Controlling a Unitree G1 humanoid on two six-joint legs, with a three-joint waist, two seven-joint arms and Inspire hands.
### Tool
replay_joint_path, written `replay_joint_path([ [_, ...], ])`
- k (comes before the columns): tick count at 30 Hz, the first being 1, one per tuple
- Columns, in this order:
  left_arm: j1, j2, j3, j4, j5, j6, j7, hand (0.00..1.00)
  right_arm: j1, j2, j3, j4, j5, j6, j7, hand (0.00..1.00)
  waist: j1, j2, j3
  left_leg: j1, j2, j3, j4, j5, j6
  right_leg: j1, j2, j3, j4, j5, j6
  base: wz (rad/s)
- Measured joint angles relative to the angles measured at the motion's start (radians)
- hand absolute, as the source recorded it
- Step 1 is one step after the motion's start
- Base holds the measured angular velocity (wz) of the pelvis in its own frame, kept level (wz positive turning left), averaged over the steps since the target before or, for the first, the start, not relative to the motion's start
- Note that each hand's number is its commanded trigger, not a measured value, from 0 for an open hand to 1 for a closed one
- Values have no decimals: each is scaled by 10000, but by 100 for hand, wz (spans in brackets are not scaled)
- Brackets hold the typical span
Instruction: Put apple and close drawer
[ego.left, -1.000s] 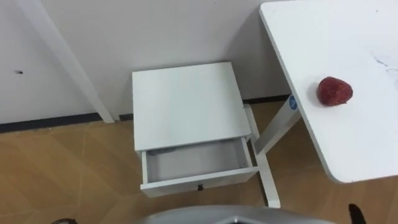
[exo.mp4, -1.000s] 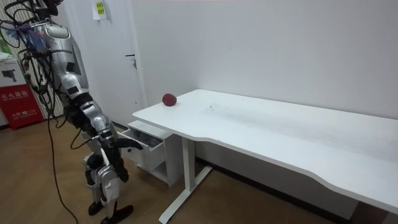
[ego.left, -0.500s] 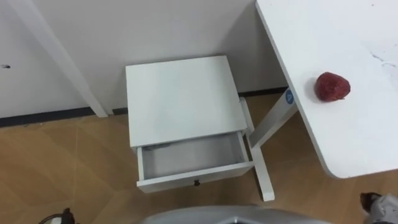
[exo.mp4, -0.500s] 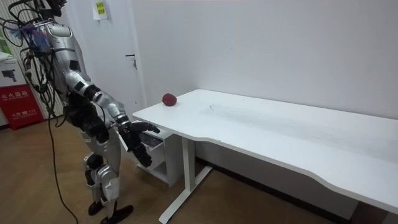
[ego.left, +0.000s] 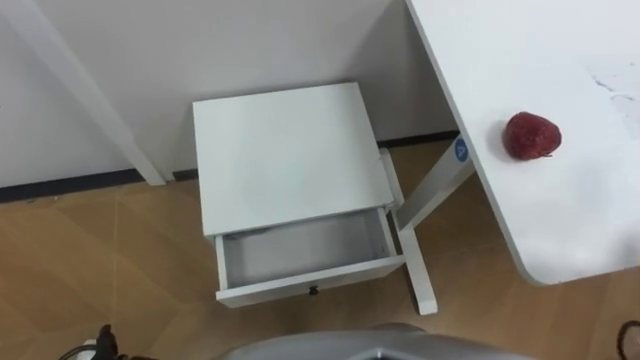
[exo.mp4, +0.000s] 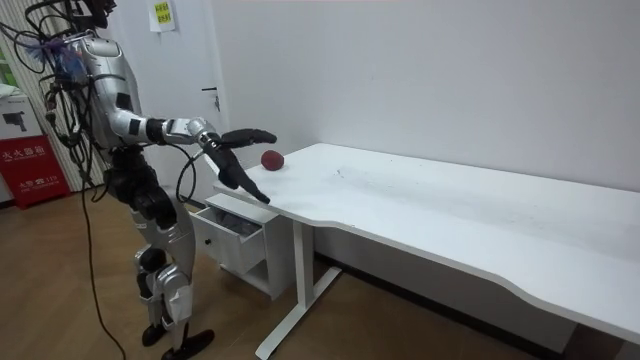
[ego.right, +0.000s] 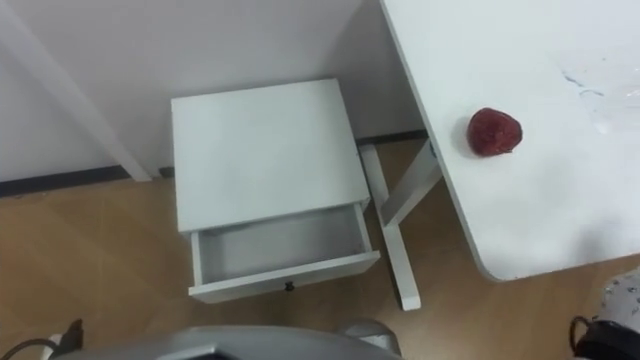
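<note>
Right hand (exo.mp4: 232, 145) has risen, spread, near apple (ego.left: 531, 135); drawer (ego.left: 340, 276) stands open, empty.

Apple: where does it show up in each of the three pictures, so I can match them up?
Left eye view: the apple lies far right, on the desk, near its edge.
Right eye view: the apple lies right of middle, on the same desk end.
Room view: the apple lies left of middle, on the desk's end by the wall.
Shared landmark: the open drawer on the floor beside that desk end.
</note>
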Motion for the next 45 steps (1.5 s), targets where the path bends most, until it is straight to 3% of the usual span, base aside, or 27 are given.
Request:
replay_joint_path([
  [3,-27,-4,-256,0,30,-9,15,0,172,-19,702,-886,-2166,-11,-295,0,25,54,-12,-53,4,13,0,1,-1,-135,1,19,4,0,0,-1],
  [9,-51,-5,-1095,17,-17,-149,89,0,308,-174,2068,-919,-4595,52,204,0,416,80,7,-36,23,87,58,18,-6,-131,-3,12,-5,0,0,-1],
  [11,-27,-15,-1143,15,-17,-147,92,0,406,-174,2486,-762,-4925,73,673,0,514,87,22,34,23,86,15,18,-7,-117,-3,5,-23,0,0,0],
  [15,141,-20,-1184,6,-18,-146,91,0,422,-159,3195,-491,-5162,574,1755,0,561,77,32,183,6,85,-116,23,-14,56,-3,2,-156,0,0,2],
  [21,169,1,-1396,4,-17,-145,-14,0,735,-163,3743,-58,-6041,703,2686,0,585,6,54,246,6,17,-147,22,-15,190,4,4,-189,0,0,4],
  [33,50,79,-1585,9,79,-74,15,0,1038,-160,5044,220,-8253,891,3764,0,895,-2,25,265,7,29,-145,22,-15,201,4,-4,-189,0,0,0],
  [45,9,85,-1581,232,207,-84,15,0,1195,-132,5227,695,-9100,889,4330,0,1074,22,30,261,7,89,-128,22,-15,203,-1,-9,-190,1,0,0],
])
